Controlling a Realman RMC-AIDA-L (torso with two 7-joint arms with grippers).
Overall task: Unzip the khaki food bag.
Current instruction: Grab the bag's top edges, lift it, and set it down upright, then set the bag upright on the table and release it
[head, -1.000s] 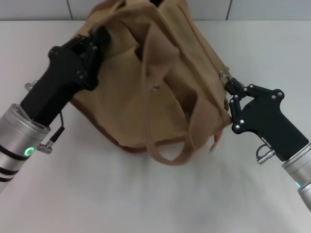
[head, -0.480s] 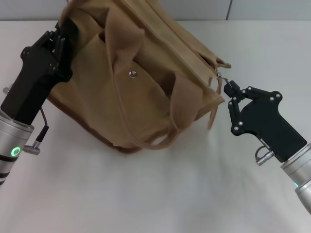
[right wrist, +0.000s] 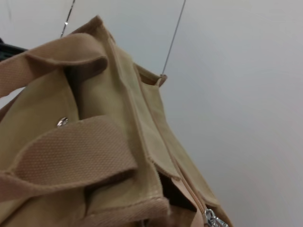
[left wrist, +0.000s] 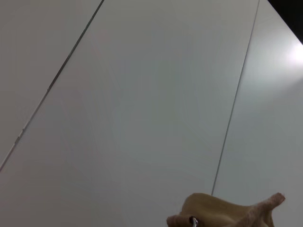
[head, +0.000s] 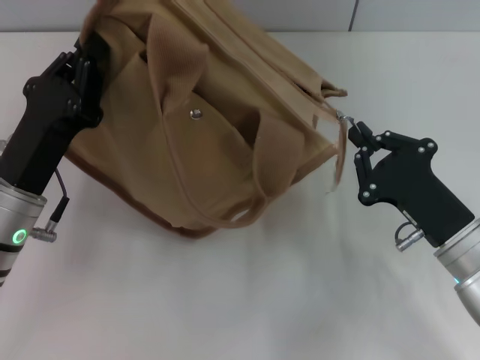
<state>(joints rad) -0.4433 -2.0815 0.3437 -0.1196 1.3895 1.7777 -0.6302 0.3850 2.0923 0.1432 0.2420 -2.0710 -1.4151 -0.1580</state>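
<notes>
Canvas, a boxy tan food bag (head: 217, 127), lay tilted on the white table (head: 247, 300). Left gripper (head: 86, 56) clamped its far corner; right gripper (head: 354, 133) pinched the silver zipper pull (head: 343, 117).

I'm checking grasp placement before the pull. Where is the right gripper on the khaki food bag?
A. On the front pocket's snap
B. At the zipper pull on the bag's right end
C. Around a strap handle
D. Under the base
B: in the head view the right gripper has its jaws closed on the silver zipper pull at the right end of the khaki food bag.
</notes>
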